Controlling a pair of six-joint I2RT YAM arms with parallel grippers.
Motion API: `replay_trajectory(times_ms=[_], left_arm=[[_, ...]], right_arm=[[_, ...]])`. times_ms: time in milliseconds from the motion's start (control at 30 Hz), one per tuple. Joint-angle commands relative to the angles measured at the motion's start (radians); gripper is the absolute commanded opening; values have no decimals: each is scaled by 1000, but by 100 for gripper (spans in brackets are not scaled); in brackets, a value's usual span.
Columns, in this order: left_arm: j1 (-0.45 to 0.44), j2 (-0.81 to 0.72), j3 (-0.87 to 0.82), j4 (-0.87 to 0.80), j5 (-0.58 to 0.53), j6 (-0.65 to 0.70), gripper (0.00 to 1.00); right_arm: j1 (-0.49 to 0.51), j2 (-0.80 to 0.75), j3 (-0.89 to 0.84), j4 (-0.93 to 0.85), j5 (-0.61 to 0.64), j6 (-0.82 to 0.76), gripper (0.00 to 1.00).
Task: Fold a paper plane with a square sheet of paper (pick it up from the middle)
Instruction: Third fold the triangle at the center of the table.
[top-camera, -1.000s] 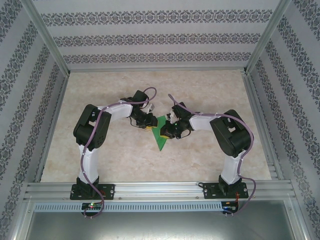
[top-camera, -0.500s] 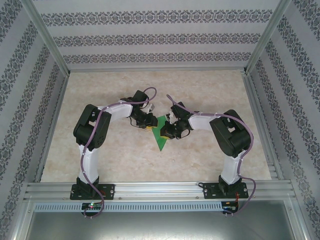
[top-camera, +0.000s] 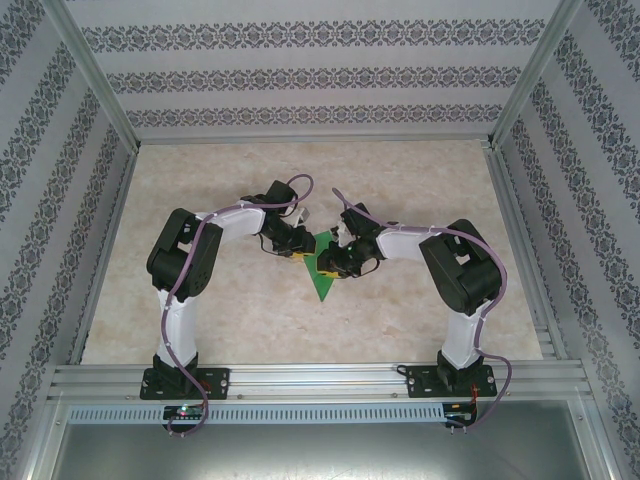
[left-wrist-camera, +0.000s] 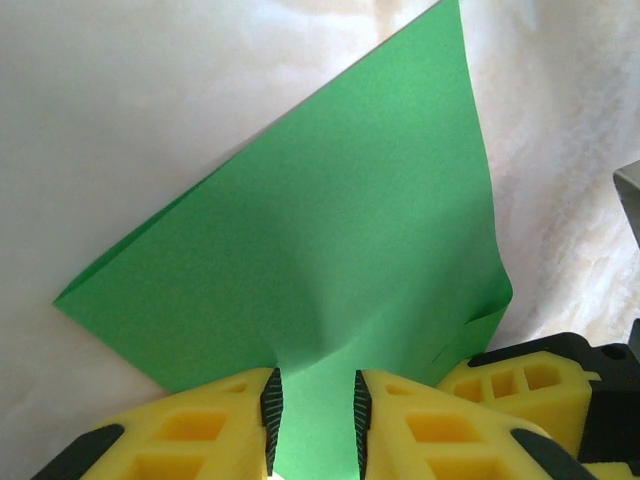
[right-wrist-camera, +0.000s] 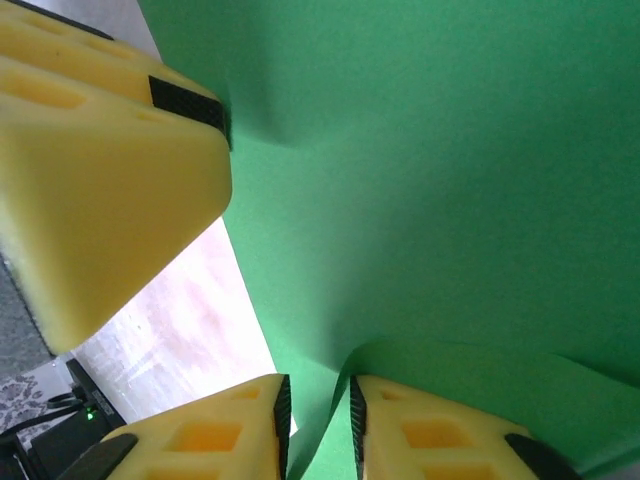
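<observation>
We're pretty sure this is a lab robot cell: aluminium frame boxing in patterned wallpaper panels, a marble-look desk, and a left arm and right arm bolted to a rail at its near edge.

The tabletop is a pale beige, marble-patterned surface, seen close up in the wrist views as a creamy, softly mottled white. Three walls enclose it. The back wall carries light wallpaper with horizontal bands of dark floral ornament, and the left wall and right wall carry the same paper. Slanting aluminium posts rise from the far corners of the tabletop, and metal profiles run along its side edges. A wide aluminium rail spans the near edge, with a slotted strip just below it and a grey metal sheet beneath that. The light is bright and even, and the shadows are soft.
</observation>
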Motion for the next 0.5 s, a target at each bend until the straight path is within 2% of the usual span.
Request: replay_trajectory(times_ms=[0,200,467], left_arm=[[3,15,-16,-30,-9,25,31],[3,-20,-16,-33,-14,17,31],[4,-82,-23,-40,-16,6,31]], right_arm=[[11,27,2,-34,37,-22,32],[14,22,-7,-12,23,-17,43],[14,5,-26,9,17,-11,49]])
